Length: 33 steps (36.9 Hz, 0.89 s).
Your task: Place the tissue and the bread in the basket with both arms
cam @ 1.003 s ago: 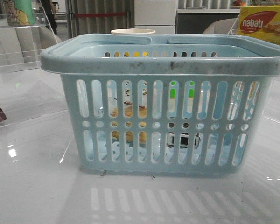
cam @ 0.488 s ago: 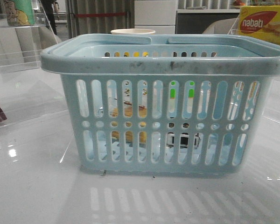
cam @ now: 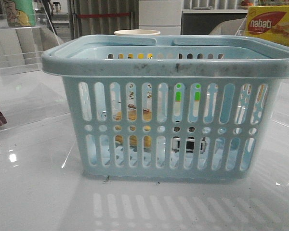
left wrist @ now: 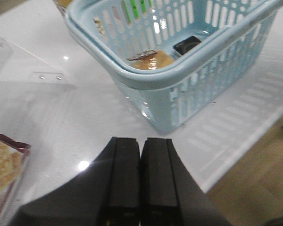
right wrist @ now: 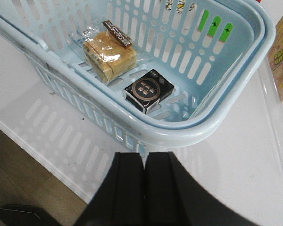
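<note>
The pale blue slotted basket stands upright on the white glossy table, its scuffed rim level and both handles folded down on the rim; the bread, golden-brown in a clear wrapper with a dark label strip, lies on the basket floor; the tissue pack lies flat on the same floor just beside the bread, its visible face dark with a round printed mark; the two are close together, and whether they touch cannot be told.

The left gripper is outside the basket, above bare table near one basket corner; its two black fingers are pressed together with only a thin seam between them, holding nothing; a dark-edged snack packet lies on the table beside it.

The right gripper is outside the basket, over the table near the rim; its fingers are likewise closed against each other and empty.

A yellow-and-red "nabati" box stands behind the basket; a pale cup rim shows behind the basket.
</note>
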Tool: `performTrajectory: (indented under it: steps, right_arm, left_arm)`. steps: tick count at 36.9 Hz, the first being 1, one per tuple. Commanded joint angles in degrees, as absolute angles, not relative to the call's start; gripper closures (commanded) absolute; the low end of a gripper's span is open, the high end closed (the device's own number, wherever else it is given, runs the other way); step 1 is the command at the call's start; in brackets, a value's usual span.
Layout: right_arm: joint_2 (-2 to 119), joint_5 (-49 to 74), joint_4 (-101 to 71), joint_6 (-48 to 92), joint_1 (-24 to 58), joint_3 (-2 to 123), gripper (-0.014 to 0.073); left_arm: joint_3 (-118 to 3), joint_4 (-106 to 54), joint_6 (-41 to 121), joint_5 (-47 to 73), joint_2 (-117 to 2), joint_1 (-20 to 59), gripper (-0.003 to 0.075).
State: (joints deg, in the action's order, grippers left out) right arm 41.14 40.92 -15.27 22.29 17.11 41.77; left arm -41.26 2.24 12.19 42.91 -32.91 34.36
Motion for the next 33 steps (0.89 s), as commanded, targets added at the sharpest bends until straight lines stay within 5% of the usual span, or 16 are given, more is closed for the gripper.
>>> performTrajectory:
  steps: [1, 15, 33]
  right_arm:
    - [40.9, 37.4, -15.5, 22.6, 16.9, 43.4, 0.0529]
    - [40.9, 37.4, -15.5, 22.6, 16.9, 43.4, 0.0529]
    - [40.9, 37.4, -15.5, 22.6, 16.9, 43.4, 0.0529]
  left_arm:
    - [-42.6, 5.8, 11.7, 36.3, -31.3, 31.8, 0.0629]
    - [-37.1, 2.9, 11.7, 32.1, -18.4, 13.4, 0.0629]
    - [-7.4, -6.5, 11.7, 7.8, -0.4, 0.3, 0.0629]
